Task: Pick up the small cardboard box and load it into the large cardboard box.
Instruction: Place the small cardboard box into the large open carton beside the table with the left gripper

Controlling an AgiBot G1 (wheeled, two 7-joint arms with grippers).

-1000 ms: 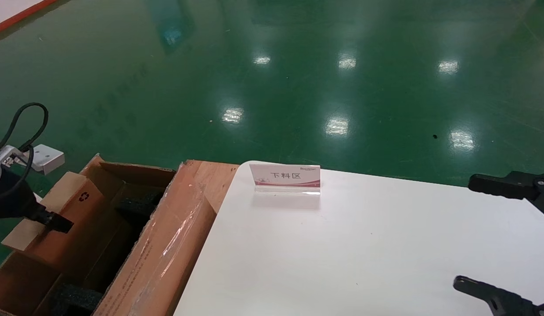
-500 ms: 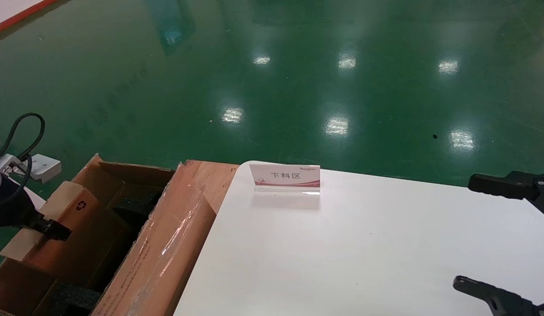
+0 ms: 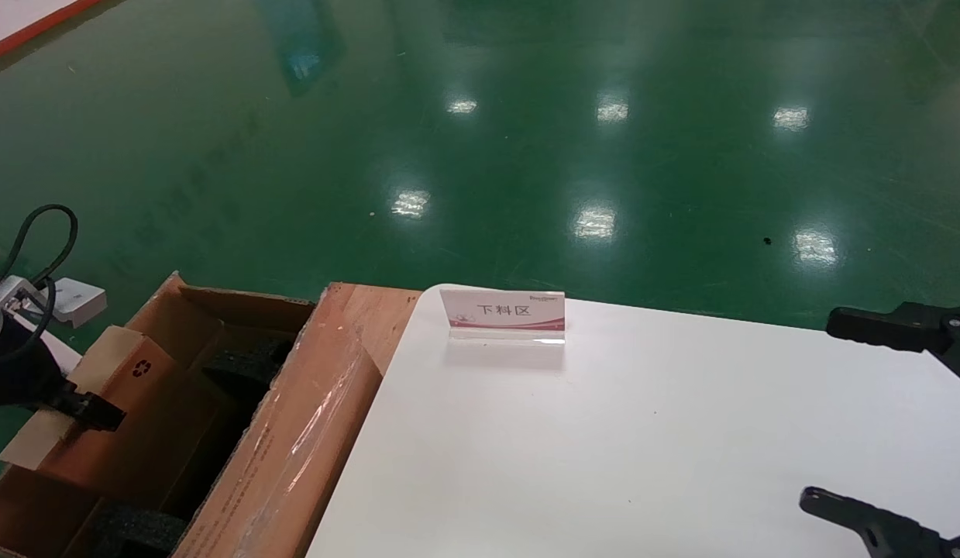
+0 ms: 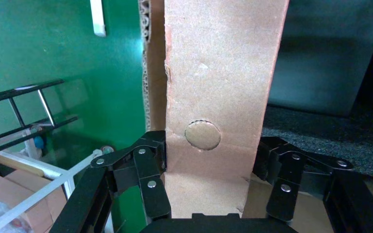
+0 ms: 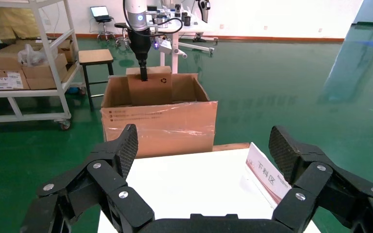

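The small cardboard box [image 3: 108, 364], plain brown with a black recycling symbol, stands tilted on edge inside the large cardboard box [image 3: 309, 434], against its far-left wall. My left gripper [image 3: 88, 407] is shut on the small box's upper end. In the left wrist view the fingers [image 4: 150, 160] press both sides of the small box [image 4: 218, 73], with black foam [image 4: 320, 136] beside it. The right wrist view shows the small box [image 5: 150, 90] held in the large box [image 5: 160, 126]. My right gripper [image 5: 204, 141] is open and empty over the table's right side [image 3: 820, 409].
A white table [image 3: 603, 449] stands right of the large box, with a small acrylic sign [image 3: 503, 314] near its far edge. Green floor lies beyond. Shelving with cartons [image 5: 24, 63] and a stool [image 5: 94, 58] stand behind the large box.
My left gripper has lowered the small box a little deeper into the large box and slightly to the left. The right arm has not moved.
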